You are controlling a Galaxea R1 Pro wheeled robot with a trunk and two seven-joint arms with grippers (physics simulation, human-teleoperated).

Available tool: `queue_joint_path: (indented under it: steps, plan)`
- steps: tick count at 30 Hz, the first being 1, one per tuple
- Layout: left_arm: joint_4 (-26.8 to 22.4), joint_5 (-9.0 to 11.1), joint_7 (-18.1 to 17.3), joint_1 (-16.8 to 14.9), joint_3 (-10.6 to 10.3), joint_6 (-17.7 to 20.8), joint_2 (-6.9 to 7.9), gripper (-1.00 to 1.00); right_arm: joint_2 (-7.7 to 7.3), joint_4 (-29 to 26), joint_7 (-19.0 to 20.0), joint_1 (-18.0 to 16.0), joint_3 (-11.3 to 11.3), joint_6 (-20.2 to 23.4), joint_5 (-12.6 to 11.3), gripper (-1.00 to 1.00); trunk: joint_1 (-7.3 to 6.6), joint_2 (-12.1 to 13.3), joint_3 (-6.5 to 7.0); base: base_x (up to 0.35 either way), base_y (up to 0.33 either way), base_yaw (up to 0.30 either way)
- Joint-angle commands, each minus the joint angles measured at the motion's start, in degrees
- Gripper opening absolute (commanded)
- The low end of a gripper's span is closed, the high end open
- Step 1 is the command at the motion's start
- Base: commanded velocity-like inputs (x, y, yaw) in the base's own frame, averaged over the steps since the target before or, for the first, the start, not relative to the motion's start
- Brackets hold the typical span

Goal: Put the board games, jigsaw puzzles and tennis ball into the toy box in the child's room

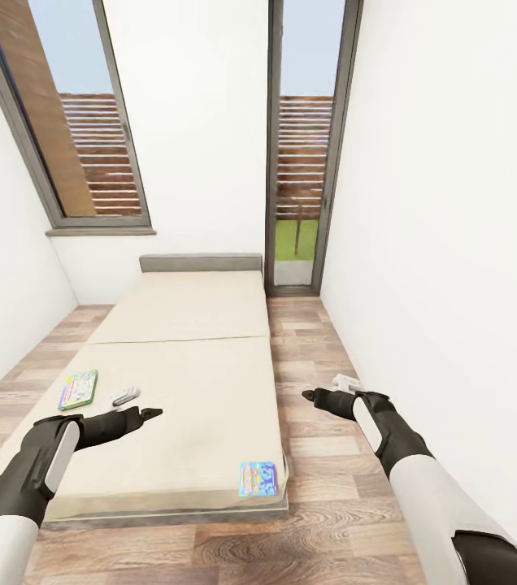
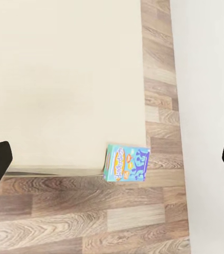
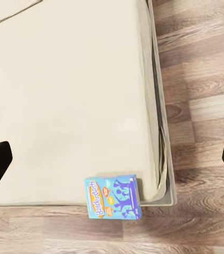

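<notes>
Both grippers hang wide open and empty, the left gripper [image 1: 158, 413] over the bed [image 1: 185, 382], the right gripper [image 1: 307, 396] over the floor [image 1: 323, 504] beside it. The blue game [image 1: 258, 478] lies at the mattress's near right corner; the green-bordered game [image 1: 78, 389] lies near its left edge. This looks like the approach to the first pickup: next, one arm must drop onto a box.

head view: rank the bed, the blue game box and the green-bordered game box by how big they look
1. bed, by far the largest.
2 and 3. green-bordered box and blue box look about alike. The green one lies farther from the camera and the blue one nearer, so their order is unsure.
</notes>
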Motion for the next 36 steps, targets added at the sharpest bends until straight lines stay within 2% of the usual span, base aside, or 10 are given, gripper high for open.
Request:
queue_joint_path:
  steps: [1,6,17,25,31,36]
  plan:
    - [0.0,0.0,-0.2,-0.1,0.1,0.3,-0.01,1.00,0.07,-0.1,0.2,0.0,-0.4,0.4,0.0,1.00,0.04,-0.1,-0.13,0.000,0.000,0.000]
    - [-0.1,0.0,-0.2,-0.1,0.1,0.3,-0.01,1.00,0.07,-0.1,0.2,0.0,-0.4,0.4,0.0,1.00,0.04,-0.1,-0.12,0.000,0.000,0.000]
    - [-0.1,0.0,-0.1,-0.1,0.1,0.4,-0.12,1.00,0.07,-0.1,0.2,0.0,-0.4,0.4,0.0,1.00,2.45,-4.5,-2.10,0.000,0.000,0.000]
    - [-0.1,-0.2,0.2,-0.1,0.0,-0.2,-1.97,1.00,0.46,-0.2,0.4,0.0,-0.2,0.6,0.0,1.00,4.21,-7.7,-3.53,0.000,0.000,0.000]
    - [-0.1,-0.1,4.8,-0.1,-0.1,-0.3,-2.31,1.00,0.75,-0.2,0.4,0.0,-0.4,0.6,0.0,1.00,5.53,-10.2,-4.61,0.000,0.000,0.000]
    - [-0.2,0.0,6.7,-0.1,-0.6,-0.4,-2.30,1.00,0.77,-0.2,0.4,0.0,-0.4,0.6,0.0,1.00,6.63,-12.2,-5.51,0.000,0.000,0.000]
